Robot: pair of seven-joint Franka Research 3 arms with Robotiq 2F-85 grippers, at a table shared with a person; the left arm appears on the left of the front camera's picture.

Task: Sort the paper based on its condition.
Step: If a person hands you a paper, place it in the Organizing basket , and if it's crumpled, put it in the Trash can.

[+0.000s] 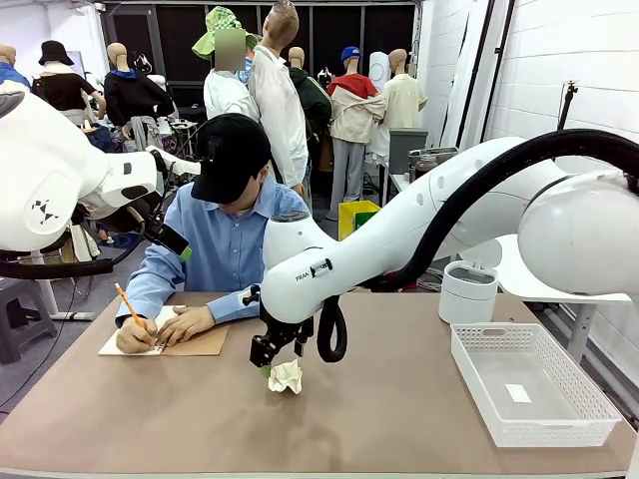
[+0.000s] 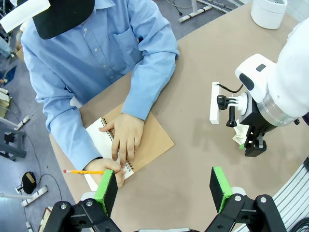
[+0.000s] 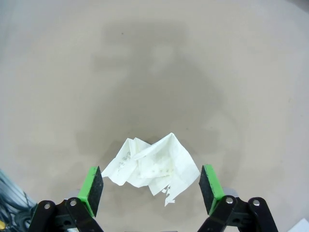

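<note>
In the front view, the right gripper (image 1: 268, 365) hangs at frame centre just above a crumpled paper (image 1: 287, 376) lying on the desk (image 1: 389, 419). A white basket (image 1: 499, 427) sits at lower right. The right wrist view adds what that angle hides: this gripper (image 3: 151, 180) is spread wide, with its green pads on either side of the paper (image 3: 149, 164) and not closed on it. The left wrist view shows the left gripper (image 2: 163, 186) also spread open, high above the desk. Below it, at lower left, a person's hand (image 2: 126, 137) rests on a notebook (image 2: 154, 140), and a pencil (image 2: 82, 171) is in the other hand.
</note>
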